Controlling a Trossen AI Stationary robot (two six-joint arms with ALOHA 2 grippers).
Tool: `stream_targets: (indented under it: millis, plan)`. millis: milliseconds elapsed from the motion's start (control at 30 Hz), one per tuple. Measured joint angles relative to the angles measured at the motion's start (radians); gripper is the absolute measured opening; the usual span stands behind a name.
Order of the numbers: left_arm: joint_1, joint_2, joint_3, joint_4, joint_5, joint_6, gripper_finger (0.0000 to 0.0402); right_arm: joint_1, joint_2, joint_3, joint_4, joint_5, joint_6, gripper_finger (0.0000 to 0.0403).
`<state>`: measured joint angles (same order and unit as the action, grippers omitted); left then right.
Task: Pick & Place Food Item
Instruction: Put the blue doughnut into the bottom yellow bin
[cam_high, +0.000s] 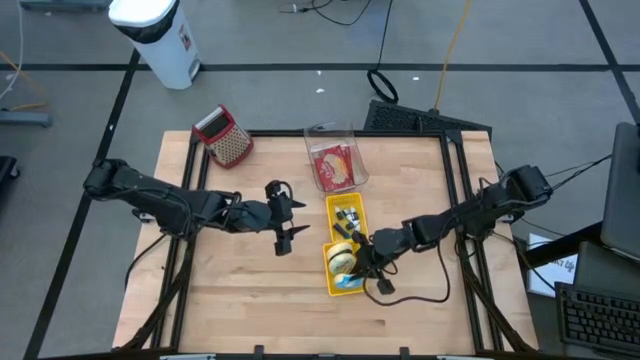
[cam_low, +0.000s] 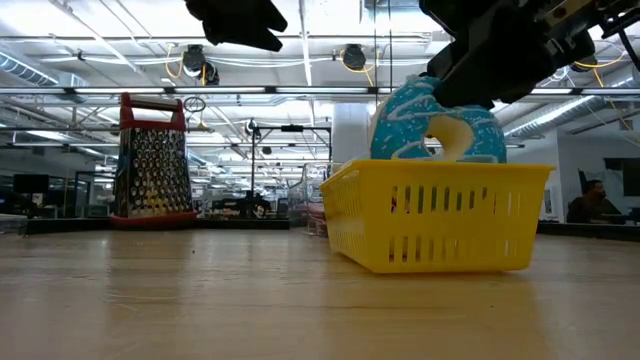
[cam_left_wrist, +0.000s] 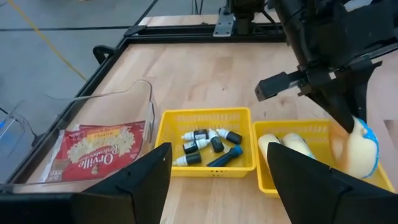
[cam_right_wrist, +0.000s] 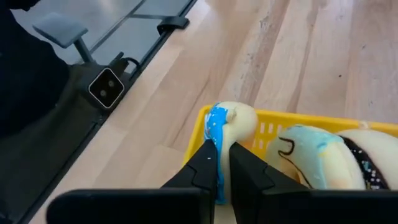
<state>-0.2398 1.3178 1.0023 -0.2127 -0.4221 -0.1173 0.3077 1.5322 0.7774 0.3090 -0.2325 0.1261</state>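
A donut with blue icing stands on edge at the near yellow basket, its upper half above the rim, with my right gripper shut on it. Other iced donuts lie in that basket. My left gripper hangs open above bare table, left of the baskets, with nothing between its fingers. My right gripper pinches the donut's ring between its two fingers, one on the blue iced face and one on the pale face. The fingers slant down from the table's right side. The donut stands upright; whether its underside rests on the other donuts is hidden by the basket wall.
A second yellow basket with small dark-capped bottles sits just beyond the near one. Farther back stands a clear container holding a popcorn bag. A metal grater stands at the far left corner. Bare wood lies left of the baskets.
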Motion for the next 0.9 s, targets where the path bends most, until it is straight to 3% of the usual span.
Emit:
stream_targets:
  millis: [133,367,900]
  plan:
    - [0.0,0.0,0.0,0.0,0.001,0.0,0.0268,0.0,0.001,0.0,-0.016,0.008,-0.038,0.0023]
    - [0.0,0.0,0.0,-0.001,0.003,0.001,0.0269,0.001,0.001,0.001,-0.052,0.123,-0.071,0.0057]
    - [-0.004,-0.002,0.0,0.0,0.004,0.007,0.0269,0.002,-0.055,0.001,-0.057,0.132,-0.084,0.0206]
